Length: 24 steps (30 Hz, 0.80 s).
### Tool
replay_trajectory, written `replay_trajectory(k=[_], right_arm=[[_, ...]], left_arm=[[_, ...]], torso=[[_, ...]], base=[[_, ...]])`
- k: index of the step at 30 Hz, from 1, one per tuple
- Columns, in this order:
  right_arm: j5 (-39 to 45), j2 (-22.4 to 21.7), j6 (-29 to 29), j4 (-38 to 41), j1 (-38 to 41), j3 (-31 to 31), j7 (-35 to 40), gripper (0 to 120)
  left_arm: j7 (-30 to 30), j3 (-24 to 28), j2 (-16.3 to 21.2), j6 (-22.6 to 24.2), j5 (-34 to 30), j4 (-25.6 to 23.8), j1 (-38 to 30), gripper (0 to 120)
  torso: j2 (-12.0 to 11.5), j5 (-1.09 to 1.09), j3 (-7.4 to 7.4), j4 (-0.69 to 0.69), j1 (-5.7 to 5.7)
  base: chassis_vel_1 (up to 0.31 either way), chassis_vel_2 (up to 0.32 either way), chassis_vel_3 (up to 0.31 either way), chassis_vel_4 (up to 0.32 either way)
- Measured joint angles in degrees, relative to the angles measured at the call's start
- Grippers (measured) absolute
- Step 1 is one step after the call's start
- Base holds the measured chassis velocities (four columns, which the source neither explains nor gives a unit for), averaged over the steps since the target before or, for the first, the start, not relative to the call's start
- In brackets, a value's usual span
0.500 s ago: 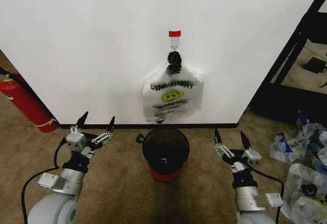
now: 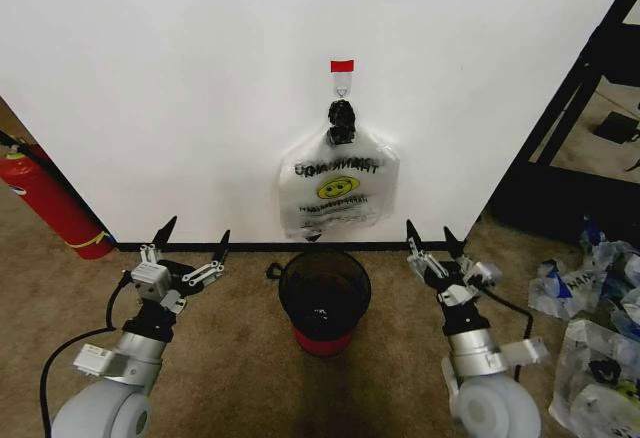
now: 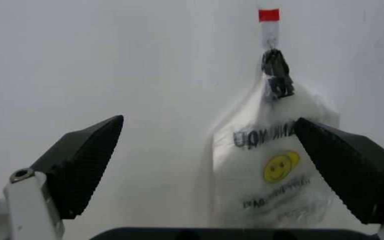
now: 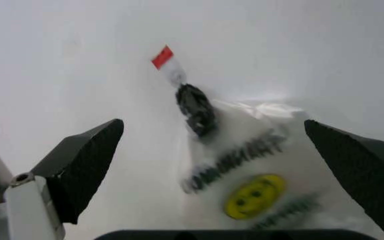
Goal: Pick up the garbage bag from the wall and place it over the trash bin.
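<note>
On the white wall [image 2: 180,78], a whitish bundle of THANK YOU bags [image 2: 338,190] with a smiley face hangs by a black knot from a small clear hook [image 2: 342,85] under a red tape strip [image 2: 342,65]. I cannot tell a single garbage bag apart from the bundle. The black wire-mesh trash bin [image 2: 292,293] with its red base stands on the carpet right below. My left gripper [image 2: 194,232] is open, low and left of the bin. On the bin's right, my right gripper [image 2: 429,230] is open too. Both wrist views face the bundle [image 3: 279,170] [image 4: 252,185] between open fingers.
A red fire extinguisher [image 2: 50,203] leans at the wall's left end. A heap of clear-and-blue plastic bags [image 2: 595,308] lies on the carpet at the right. A black shelf frame [image 2: 590,88] stands beyond the wall's right edge.
My right gripper has risen and moved left, closer to the wall and the bin. The left gripper has barely shifted. The bundle hangs as before.
</note>
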Motion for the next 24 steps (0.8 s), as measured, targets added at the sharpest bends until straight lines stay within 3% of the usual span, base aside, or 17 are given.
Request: replay_trajectory(k=[3, 11, 24], right_arm=[[5.86, -0.89, -1.39, -2.30, 4.22, -0.82, 0.64, 100], [11.83, -0.32, -1.42, -10.09, 12.36, -3.74, -0.36, 100], [15.64, 3.43, 1.84, -27.87, 27.41, -10.52, -0.83, 100]], left_arm=[[0.65, -0.12, -0.17, 0.13, 0.22, 0.42, -0.24, 100], [2.52, 0.09, -1.23, 0.26, 0.67, 0.09, -0.30, 100], [3.92, -0.03, -2.21, -0.57, 2.91, 0.80, 1.20, 100]], torso=[[0.00, 0.00, 0.00, 0.01, 0.00], [0.00, -0.01, 0.00, -0.02, 0.00], [0.00, -0.02, 0.00, 0.00, 0.00]], base=[[0.000, 0.000, 0.000, 0.000], [0.000, 0.000, 0.000, 0.000], [0.000, 0.000, 0.000, 0.000]])
